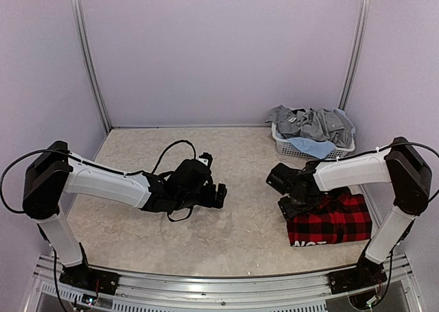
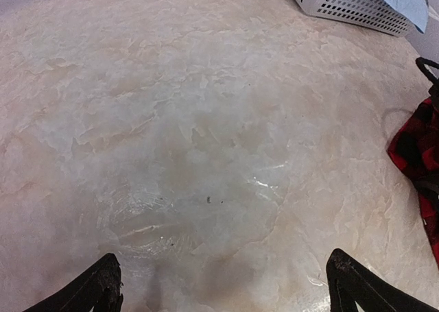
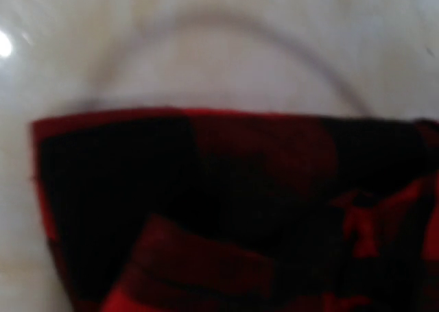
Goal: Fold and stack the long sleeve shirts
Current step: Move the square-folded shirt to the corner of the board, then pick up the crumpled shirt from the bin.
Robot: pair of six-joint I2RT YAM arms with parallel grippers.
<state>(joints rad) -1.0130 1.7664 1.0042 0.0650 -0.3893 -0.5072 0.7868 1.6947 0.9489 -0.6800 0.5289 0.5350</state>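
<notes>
Gleaming tabletop [image 1: 233, 233], plaid shirt [image 1: 337, 221], lilac walls [image 1: 219, 51]

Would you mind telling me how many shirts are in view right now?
2. The plaid shirt lies folded on the right of the table; the grey shirt is crumpled in the white basket behind it. A light blue cloth there may hide more.
</notes>
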